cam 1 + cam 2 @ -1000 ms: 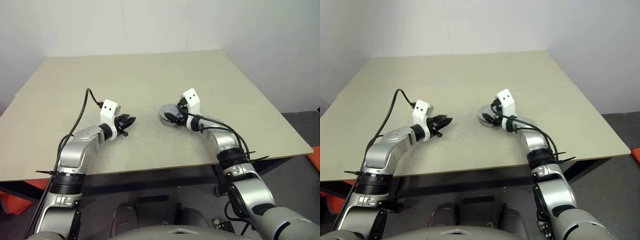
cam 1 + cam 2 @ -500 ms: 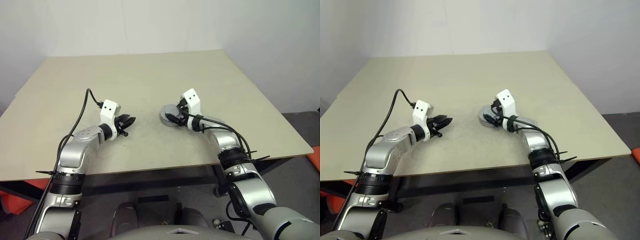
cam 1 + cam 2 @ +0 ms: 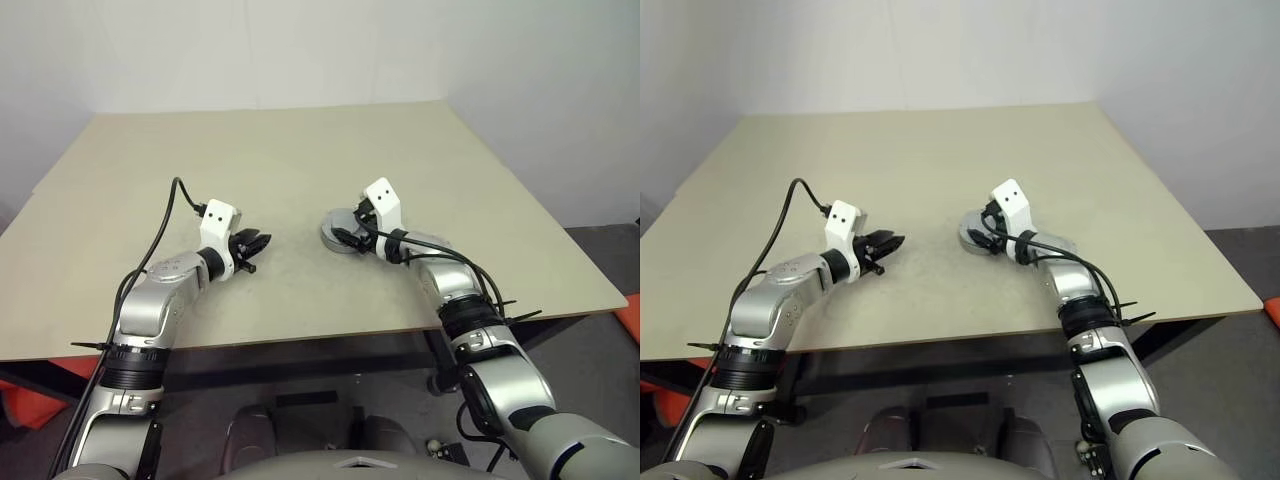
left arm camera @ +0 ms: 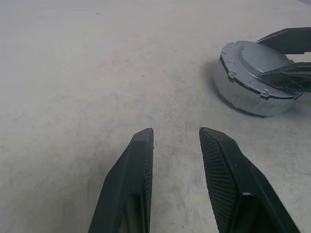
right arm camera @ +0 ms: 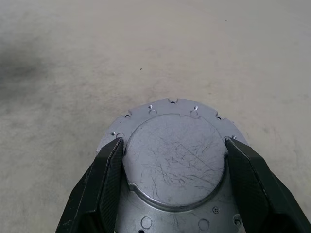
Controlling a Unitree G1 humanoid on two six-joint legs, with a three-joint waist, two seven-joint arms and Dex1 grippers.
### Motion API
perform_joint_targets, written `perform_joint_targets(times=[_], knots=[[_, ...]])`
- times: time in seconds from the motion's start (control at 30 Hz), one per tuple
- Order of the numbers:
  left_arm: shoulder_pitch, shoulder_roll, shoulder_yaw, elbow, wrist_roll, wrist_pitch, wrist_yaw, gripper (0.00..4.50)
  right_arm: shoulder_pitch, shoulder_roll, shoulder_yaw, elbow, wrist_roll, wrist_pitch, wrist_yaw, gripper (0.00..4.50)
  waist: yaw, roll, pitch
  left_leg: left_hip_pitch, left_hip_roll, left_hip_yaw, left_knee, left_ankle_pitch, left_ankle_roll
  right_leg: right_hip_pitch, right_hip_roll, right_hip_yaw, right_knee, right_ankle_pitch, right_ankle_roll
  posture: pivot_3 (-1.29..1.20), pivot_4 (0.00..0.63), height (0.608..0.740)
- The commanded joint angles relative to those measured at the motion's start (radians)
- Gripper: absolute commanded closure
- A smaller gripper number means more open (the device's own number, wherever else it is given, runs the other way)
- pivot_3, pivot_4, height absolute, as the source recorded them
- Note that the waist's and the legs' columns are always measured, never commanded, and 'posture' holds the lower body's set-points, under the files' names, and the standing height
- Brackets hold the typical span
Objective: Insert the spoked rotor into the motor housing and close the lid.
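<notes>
While the lid point(image 5: 171, 160) sits flat on top of the motor housing point(image 4: 245, 94), the right pincer point(image 5: 172, 182) straddles it, one black finger at each side of the lid's raised round centre, touching or nearly touching its edge; whether they press on it cannot be told. The notched rim of the lid shows just past the fingertips point(image 5: 114, 150). Housing and lid stand on the beige worktop point(image 3: 270, 150), towards its near middle, and the spoked rotor is hidden under the lid if it is inside. Well apart to the robot's left, the left pincer point(image 4: 175, 133) hovers low over bare worktop, its two fingers parted by a narrow gap and grasping nothing, pointing towards the housing.
</notes>
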Motion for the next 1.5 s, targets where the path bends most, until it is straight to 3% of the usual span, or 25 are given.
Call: perform_joint_targets(times=[0.03, 0.77, 0.93, 1.1, 1.2, 1.3, 1.5], knots=[[-0.007, 0.009, 0.018, -0.039, -0.005, -0.017, 0.003, 2.91, 0.004, -0.029, 0.011, 0.02, -0.036, 0.016, 0.002, 1.33, 0.0, 0.0, 0.0, 0.0, 0.0, 0.0, 0.0, 0.0, 0.0, 0.0, 0.0, 0.0, 0.0, 0.0, 0.0, 0.0, 0.0, 0.74], [-0.008, -0.001, 0.017, -0.038, -0.007, -0.02, 0.011, 2.91, -0.06, -0.017, 0.025, 0.131, -0.039, 0.046, 0.052, 1.33, -0.002, -0.001, -0.001, 0.003, 0.0, 0.0, 0.0, 0.0, 0.0, 0.003, 0.0, 0.0, 0.0, 0.0, 0.0, 0.0, 0.0, 0.74], [-0.076, -0.094, 0.085, 0.006, -0.098, 0.032, 0.054, 2.91, -0.052, -0.016, 0.031, 0.143, -0.046, 0.035, 0.047, 1.33, -0.001, -0.002, -0.002, 0.005, 0.0, 0.0, 0.001, 0.0, 0.0, 0.005, 0.0, 0.0, 0.0, 0.0, 0.0, 0.0, 0.0, 0.74], [-0.225, -0.212, 0.115, 0.216, -0.151, 0.047, 0.057, 2.91, -0.062, -0.011, 0.031, 0.153, -0.051, 0.026, 0.042, 1.33, -0.001, -0.002, -0.002, 0.006, 0.0, -0.001, 0.001, 0.0, 0.0, 0.008, 0.0, 0.0, -0.001, 0.0, 0.001, 0.0, 0.0, 0.74], [-0.341, -0.259, 0.132, 0.419, -0.169, 0.037, 0.031, 3.54, -0.068, -0.003, 0.032, 0.15, -0.051, 0.024, 0.038, 1.33, -0.002, -0.003, -0.002, 0.007, -0.001, -0.001, 0.001, 0.0, 0.0, 0.008, 0.0, 0.001, -0.001, 0.0, 0.001, 0.0, 0.0, 0.74], [-0.44, -0.277, 0.117, 0.63, -0.137, 0.006, 0.001, 4.46, -0.064, -0.001, 0.028, 0.136, -0.051, 0.023, 0.029, 1.33, -0.003, -0.003, -0.003, 0.007, -0.001, -0.001, 0.0, 0.0, 0.0, 0.008, 0.0, 0.001, -0.001, 0.0, 0.001, 0.0, 0.0, 0.74], [-0.542, -0.29, 0.093, 0.834, -0.102, -0.015, -0.073, 4.46, -0.041, -0.009, 0.015, 0.085, -0.045, 0.036, 0.015, 1.33, -0.002, -0.003, -0.002, 0.007, -0.001, -0.001, 0.0, 0.0, 0.001, 0.007, 0.0, 0.0, -0.002, 0.0, 0.001, 0.0, 0.0, 0.74]])
